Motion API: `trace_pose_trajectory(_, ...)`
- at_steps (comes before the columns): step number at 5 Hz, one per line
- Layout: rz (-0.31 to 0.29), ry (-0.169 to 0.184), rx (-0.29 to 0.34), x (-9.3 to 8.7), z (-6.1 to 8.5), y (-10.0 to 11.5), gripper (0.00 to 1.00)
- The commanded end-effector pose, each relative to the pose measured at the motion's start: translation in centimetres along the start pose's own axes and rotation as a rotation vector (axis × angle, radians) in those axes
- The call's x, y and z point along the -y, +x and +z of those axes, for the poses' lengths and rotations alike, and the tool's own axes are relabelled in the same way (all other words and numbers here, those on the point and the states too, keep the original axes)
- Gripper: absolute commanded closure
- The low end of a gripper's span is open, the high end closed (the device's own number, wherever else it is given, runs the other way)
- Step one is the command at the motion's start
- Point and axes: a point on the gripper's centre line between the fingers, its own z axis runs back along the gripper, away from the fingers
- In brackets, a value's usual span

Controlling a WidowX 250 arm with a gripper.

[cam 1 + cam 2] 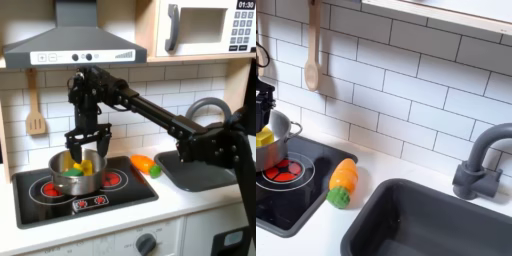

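Hanging over the pot (73,180) on the stove (120,197) in the first exterior view, the gripper (82,152) has its jaws spread, the yellow object (72,163) directly below them. In the second exterior view, the yellow object (264,138) sits inside the pot (280,130), the carrot (343,180) well apart on the counter (326,225).

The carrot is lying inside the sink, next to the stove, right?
Not quite. The carrot lies on the counter between the stove and the sink, not inside the sink. The second exterior view shows it resting beside the stove's edge, clear of the basin.
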Motion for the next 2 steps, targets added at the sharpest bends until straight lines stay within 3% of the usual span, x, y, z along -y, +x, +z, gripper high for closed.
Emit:
trace_pose_trajectory(1,-0.019,-0.005,-0.002,1.4,0.1,-1.0,0.00)
trace_pose_trajectory(2,-0.023,-0.005,-0.008,2.4,0.0,-1.7,0.00)
